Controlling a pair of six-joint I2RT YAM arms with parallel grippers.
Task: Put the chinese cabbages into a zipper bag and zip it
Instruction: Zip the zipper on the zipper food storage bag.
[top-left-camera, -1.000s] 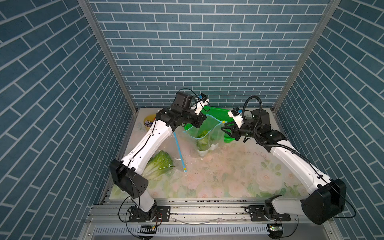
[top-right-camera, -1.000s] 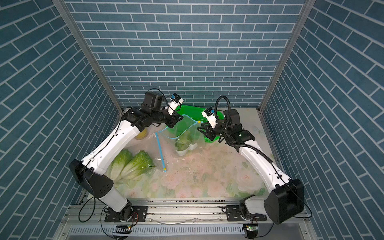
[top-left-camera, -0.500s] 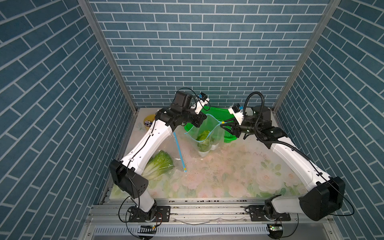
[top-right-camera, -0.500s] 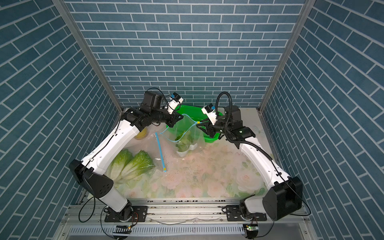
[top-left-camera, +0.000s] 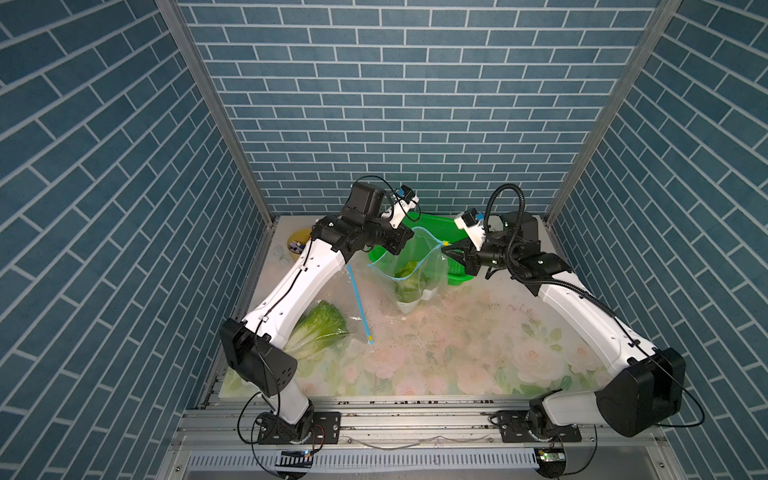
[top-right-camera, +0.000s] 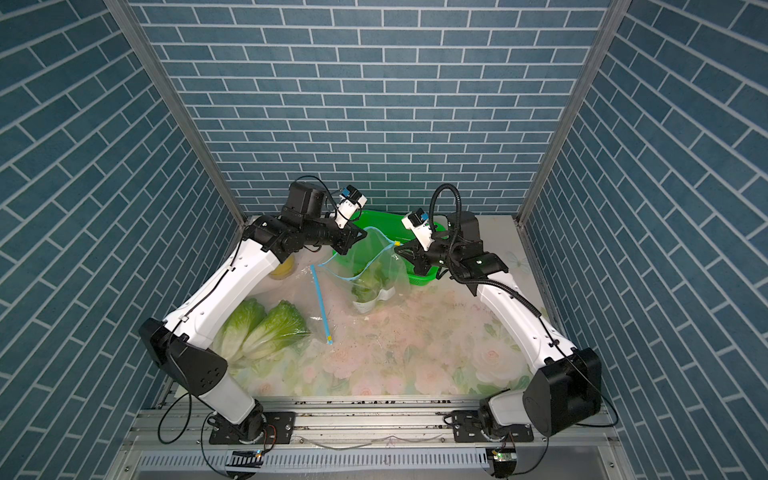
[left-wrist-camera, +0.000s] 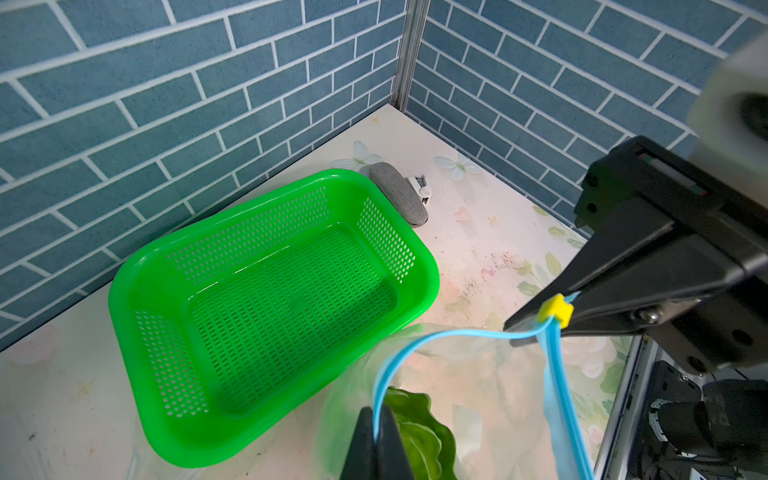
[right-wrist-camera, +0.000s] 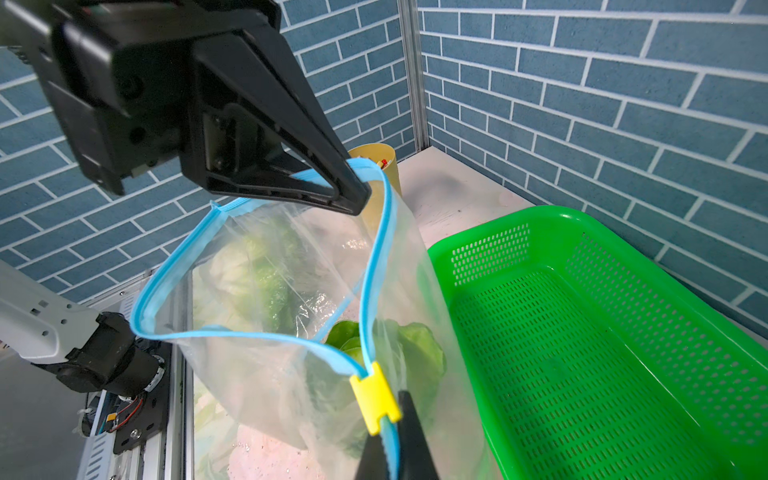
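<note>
The clear zipper bag (top-left-camera: 415, 266) hangs upright between the two arms. Its mouth gapes wide and its lower end is down at the floral bench (top-left-camera: 457, 345), just in front of the green mesh basket (left-wrist-camera: 291, 299). The left pincer (right-wrist-camera: 355, 187) is pressed together on the blue zip rim at one side of the mouth. The right pincer (right-wrist-camera: 392, 449) pinches the same rim at the opposite end, right behind the yellow slider (right-wrist-camera: 375, 397). One chinese cabbage (top-left-camera: 409, 276) stands inside the bag, white base down and leaves up. Two other cabbages (top-right-camera: 257, 328) lie side by side on the bench near the left arm's base, well apart from the bag. The blue zip rim of a second clear bag, with them inside, lies flat beside them.
</note>
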